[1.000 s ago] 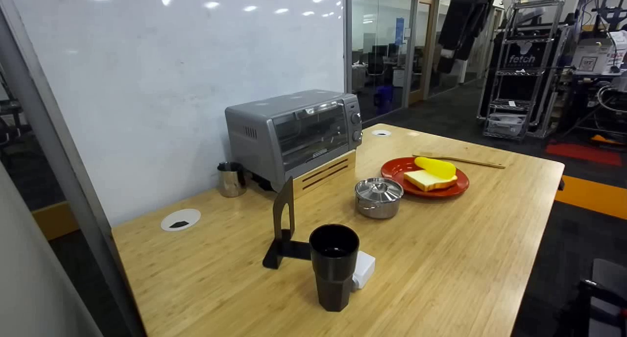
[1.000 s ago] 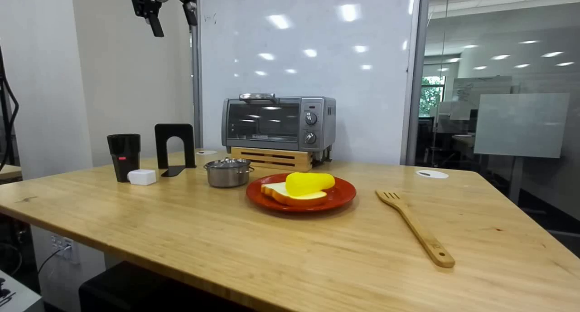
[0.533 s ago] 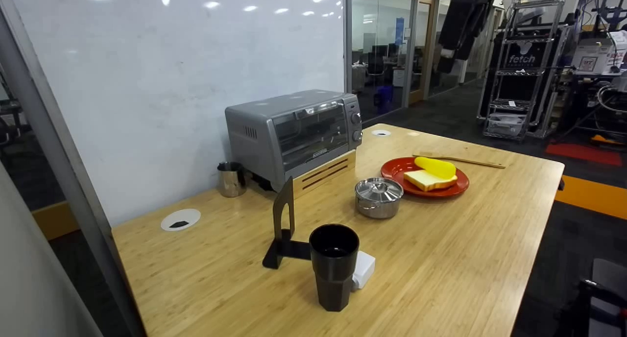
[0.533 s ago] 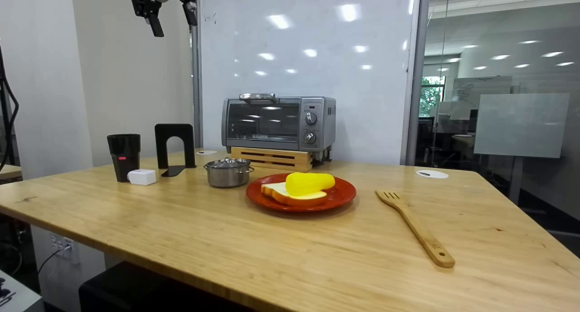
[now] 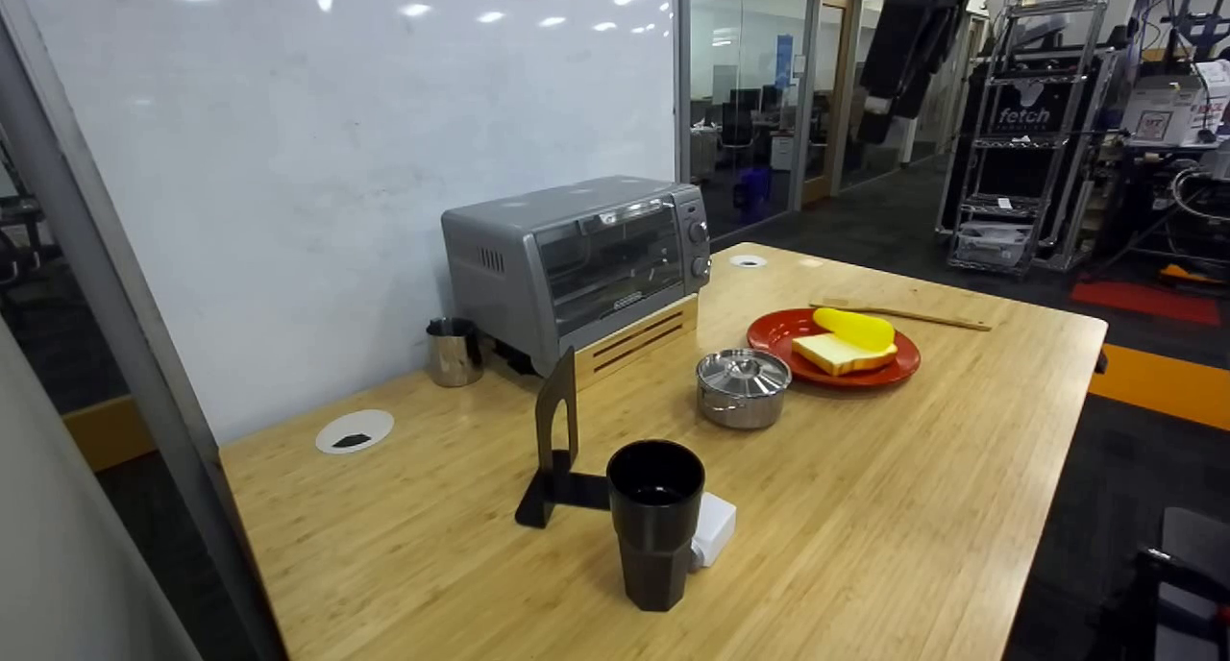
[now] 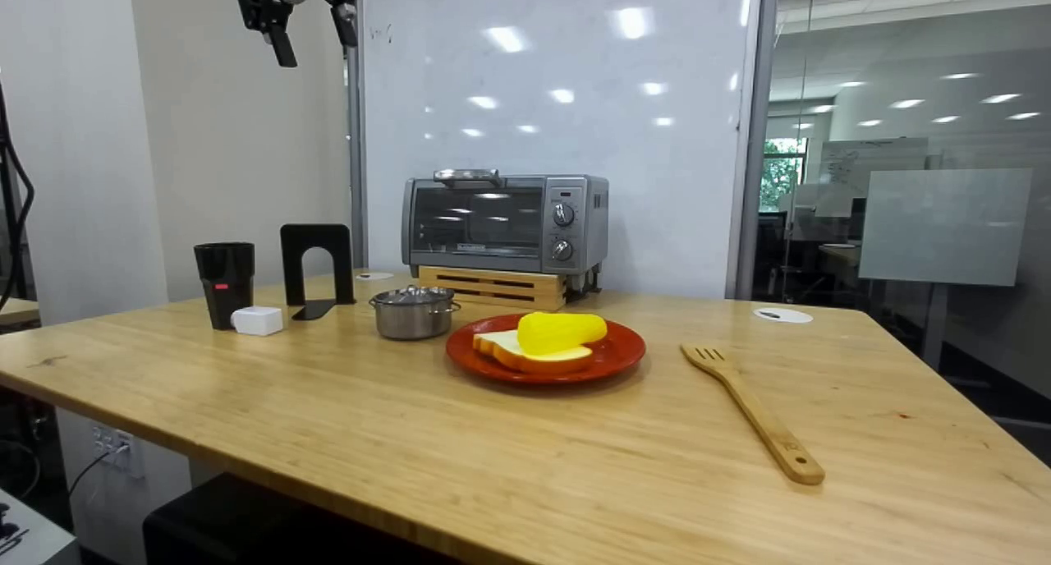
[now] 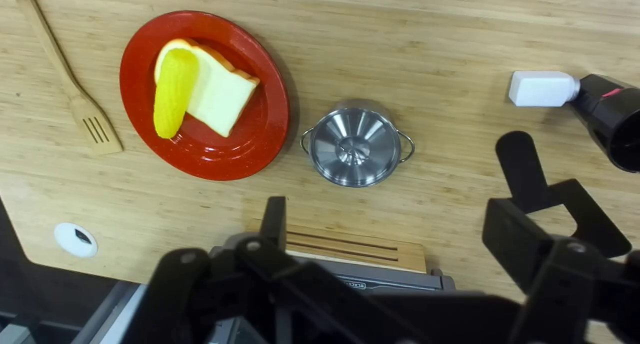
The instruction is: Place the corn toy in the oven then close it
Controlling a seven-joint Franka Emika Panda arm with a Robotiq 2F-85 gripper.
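Evidently nothing done: corn toy [image 7: 175, 94] lies partly over bread [image 7: 218, 93]; oven [image 6: 505, 224] looks closed; tool [image 6: 318, 51] spread, empty. Remaining: opening, loading, closing.

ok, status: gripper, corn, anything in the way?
Gripper open, holding nothing. Corn toy on red plate, partly over bread. Oven door shut, likely in the way.

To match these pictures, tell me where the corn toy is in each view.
In an exterior view: corn toy right of centre, mid-height.
In an exterior view: corn toy near centre, slightly low.
In the wrist view: corn toy upper left.
Shared landmark: red plate beneath it.
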